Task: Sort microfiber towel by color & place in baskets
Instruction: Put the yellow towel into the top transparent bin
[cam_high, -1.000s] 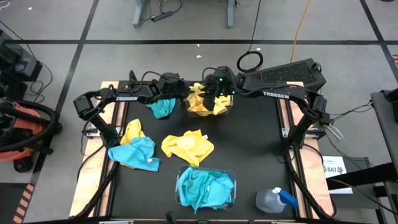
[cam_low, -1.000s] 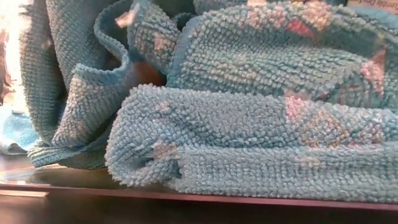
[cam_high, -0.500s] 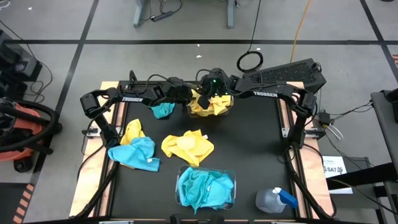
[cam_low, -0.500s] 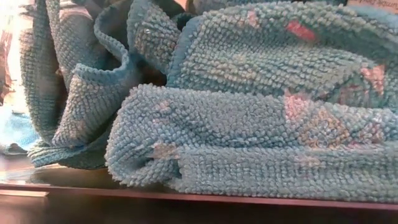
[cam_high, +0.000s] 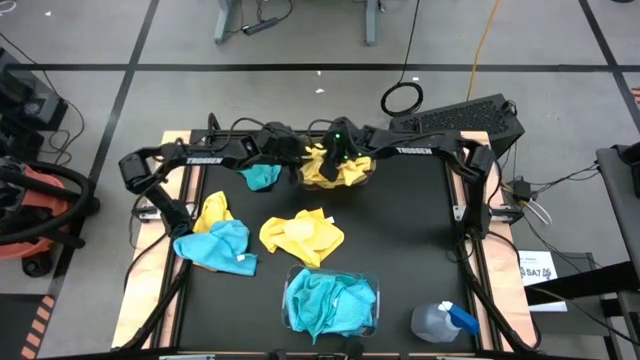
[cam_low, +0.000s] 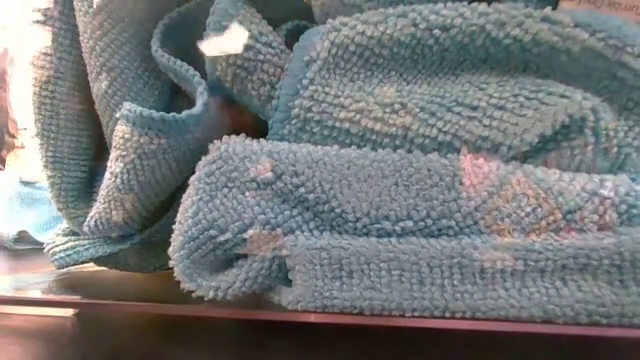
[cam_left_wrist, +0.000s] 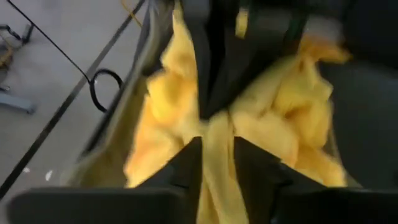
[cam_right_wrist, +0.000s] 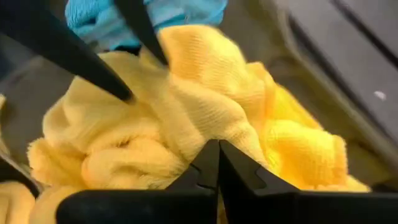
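A clear basket (cam_high: 366, 176) at the table's far middle holds a heap of yellow towels (cam_high: 345, 170). Both grippers meet over it. My left gripper (cam_high: 303, 155) comes from the left and has a strip of yellow towel (cam_left_wrist: 216, 155) between its fingers. My right gripper (cam_high: 335, 152) comes from the right, shut, with its tips on the heap (cam_right_wrist: 186, 118). A second basket (cam_high: 372, 285) at the near middle is full of blue towels (cam_high: 330, 302), which fill the low view (cam_low: 400, 200). Loose on the table lie a blue towel (cam_high: 262, 177), a yellow towel (cam_high: 300, 236) and a yellow and blue pile (cam_high: 215, 238). My left gripper pinches a narrow fold of yellow towel (cam_left_wrist: 214, 140) between its two fingers, slanting down from the table's left; the fold runs on into the heap in the basket. My right gripper rests its shut fingertips (cam_right_wrist: 217, 155) on top of the yellow heap (cam_right_wrist: 186, 124), slanting down from the far right.
A clear spray bottle with a blue trigger (cam_high: 445, 322) lies at the near right corner. Bare black tabletop (cam_high: 420, 240) stretches along the right side. Wooden strips (cam_high: 468, 200) border the left and right edges.
My right gripper has come down and a little toward the table's left, onto the yellow heap in the far basket. The heap now sits lower and more gathered in the basket.
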